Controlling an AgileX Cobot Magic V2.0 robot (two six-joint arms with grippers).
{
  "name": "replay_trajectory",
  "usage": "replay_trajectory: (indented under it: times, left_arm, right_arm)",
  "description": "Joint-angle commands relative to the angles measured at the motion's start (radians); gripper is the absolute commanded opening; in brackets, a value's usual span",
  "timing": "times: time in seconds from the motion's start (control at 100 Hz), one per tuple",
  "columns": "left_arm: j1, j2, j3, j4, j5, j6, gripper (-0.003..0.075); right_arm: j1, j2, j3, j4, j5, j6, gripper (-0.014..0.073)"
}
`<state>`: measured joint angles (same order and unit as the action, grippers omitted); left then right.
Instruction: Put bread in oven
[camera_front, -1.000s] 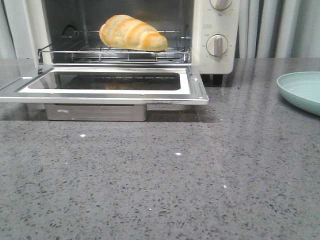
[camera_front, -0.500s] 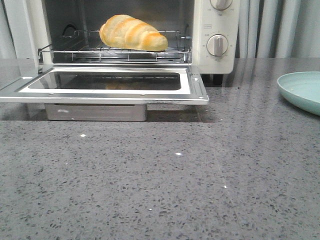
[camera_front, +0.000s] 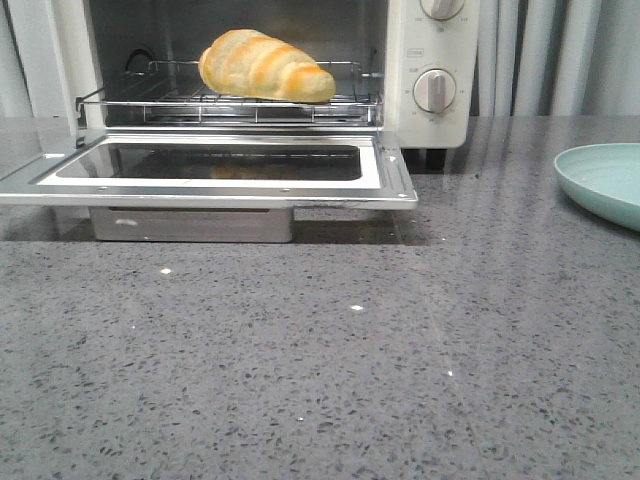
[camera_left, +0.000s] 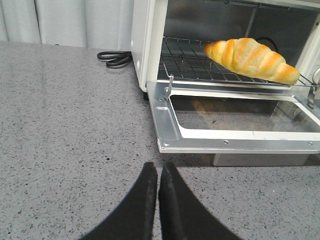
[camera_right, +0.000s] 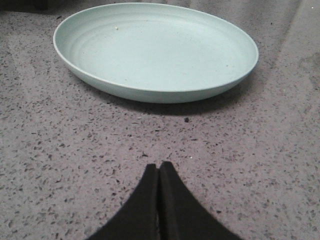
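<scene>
The golden-brown bread (camera_front: 263, 66) lies on the wire rack (camera_front: 230, 105) inside the cream-white oven (camera_front: 432, 60), whose glass door (camera_front: 215, 165) hangs open and flat. It also shows in the left wrist view (camera_left: 252, 59). My left gripper (camera_left: 158, 166) is shut and empty, low over the countertop in front of the door's left corner. My right gripper (camera_right: 158, 165) is shut and empty, over the countertop just short of the pale green plate (camera_right: 155, 47). Neither gripper shows in the front view.
The pale green plate (camera_front: 605, 180) sits at the right edge of the grey speckled countertop (camera_front: 330, 360). A black power cord (camera_left: 114, 57) lies coiled left of the oven. A curtain hangs behind.
</scene>
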<state>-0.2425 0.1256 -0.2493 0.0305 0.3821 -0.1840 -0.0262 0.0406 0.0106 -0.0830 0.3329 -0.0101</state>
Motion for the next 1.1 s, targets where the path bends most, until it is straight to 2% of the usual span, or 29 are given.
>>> replay_trajectory:
  times: [0.0,0.3,0.41,0.49,0.63,0.83,1.09]
  left_arm:
    - [0.005,0.010,-0.027,-0.007,-0.078,-0.006,-0.0022]
    - [0.005,0.010,-0.027,-0.006,-0.081,-0.006,-0.0021]
    - [0.005,0.010,-0.022,0.081,-0.083,-0.006,-0.0021]
    - [0.007,0.008,-0.006,0.087,-0.141,-0.006,-0.0021]
    - [0.071,-0.016,0.055,0.057,-0.279,-0.006,-0.0022]
    - [0.167,-0.067,0.109,0.019,-0.280,-0.006,-0.0021]
    - [0.173,-0.157,0.191,-0.007,-0.280,-0.006,-0.0021]
  right_arm:
    - [-0.008,0.007,0.025,0.008,-0.036,-0.013,-0.0068]
    - [-0.008,0.007,0.025,0.008,-0.036,-0.013,-0.0068]
    - [-0.008,0.007,0.025,0.008,-0.036,-0.013,-0.0068]
    - [-0.008,0.007,0.025,0.008,-0.036,-0.013,-0.0068]
    - [-0.008,0.007,0.025,0.008,-0.036,-0.013,-0.0068]
    - [-0.008,0.007,0.025,0.008,-0.036,-0.013,-0.0068]
    - [-0.008,0.007,0.025,0.008,-0.036,-0.013,-0.0068]
